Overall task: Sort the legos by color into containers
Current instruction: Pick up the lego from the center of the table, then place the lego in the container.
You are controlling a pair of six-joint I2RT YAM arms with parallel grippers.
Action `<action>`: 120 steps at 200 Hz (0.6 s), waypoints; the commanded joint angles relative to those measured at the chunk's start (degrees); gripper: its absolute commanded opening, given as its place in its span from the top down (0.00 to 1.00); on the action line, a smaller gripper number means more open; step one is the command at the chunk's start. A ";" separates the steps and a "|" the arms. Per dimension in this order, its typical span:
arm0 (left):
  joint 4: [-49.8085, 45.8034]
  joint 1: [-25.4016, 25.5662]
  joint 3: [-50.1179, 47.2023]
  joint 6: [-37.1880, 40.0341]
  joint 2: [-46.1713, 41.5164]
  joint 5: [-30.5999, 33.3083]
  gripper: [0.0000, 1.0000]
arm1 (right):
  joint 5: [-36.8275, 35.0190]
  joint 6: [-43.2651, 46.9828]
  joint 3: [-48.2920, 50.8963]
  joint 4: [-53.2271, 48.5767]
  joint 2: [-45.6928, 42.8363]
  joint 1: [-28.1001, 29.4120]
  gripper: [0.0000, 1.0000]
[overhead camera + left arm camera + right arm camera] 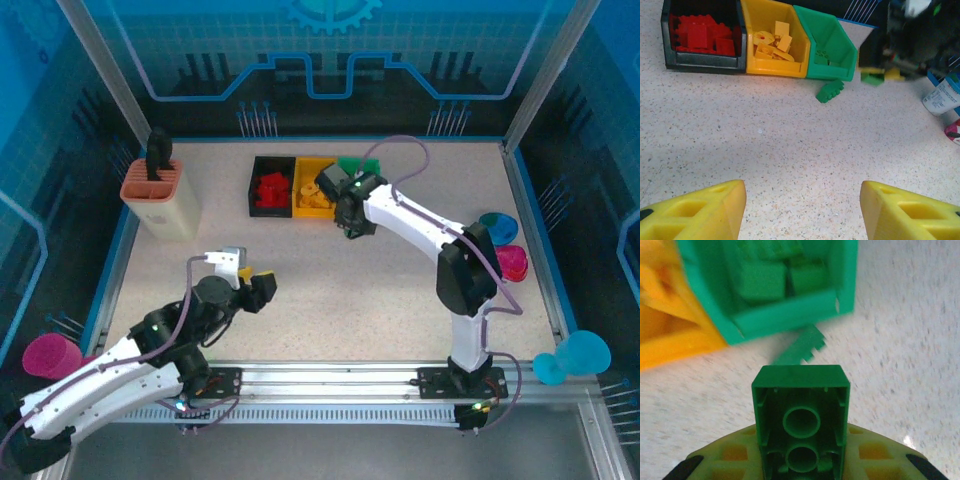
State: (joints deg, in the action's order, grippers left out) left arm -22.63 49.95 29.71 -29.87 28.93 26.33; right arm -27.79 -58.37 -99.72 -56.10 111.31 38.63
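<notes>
Three containers stand in a row at the back: a black bin (702,60) with red legos (700,35), a yellow bin (772,70) with yellow legos (772,42), and a green bin (785,315) with green legos (765,277). My right gripper (801,450) is shut on a green brick (800,410), hollow underside toward the camera, just in front of the green bin. Another green lego (830,91) lies on the table by that bin's front. My left gripper (802,210) stands open over bare table, well short of the bins, nothing between its yellow fingers (700,212).
A salmon slotted holder (160,195) stands at the back left. Pink and blue bowls (500,245) sit at the right edge, a pink cup (50,355) at the near left, a blue cup (575,355) at the near right. Blue walls enclose the table.
</notes>
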 commanded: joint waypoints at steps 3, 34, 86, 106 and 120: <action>0.61 0.43 -0.14 1.20 -0.12 0.15 0.37 | -1.48 10.23 -5.26 -0.84 1.56 -2.64 0.75; -0.79 0.57 0.00 0.93 -0.41 -0.51 0.37 | 1.84 14.94 -12.72 -3.15 7.08 -6.78 0.75; -1.18 1.02 -0.10 0.78 -0.98 -0.57 0.37 | 2.22 18.70 -23.75 -7.65 15.52 -9.77 0.75; -1.45 1.20 0.10 0.80 -0.98 -0.57 0.38 | 2.49 19.16 -26.96 -8.97 18.37 -10.63 0.74; -1.64 1.36 0.17 0.86 -0.99 -0.48 0.38 | 2.52 19.47 -28.46 -9.20 19.97 -11.11 0.74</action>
State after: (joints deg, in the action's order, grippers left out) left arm -22.94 50.65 29.71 -29.89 28.45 26.13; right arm -25.85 -40.84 -124.31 -61.82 128.66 28.67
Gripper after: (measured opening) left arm 0.624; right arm 0.297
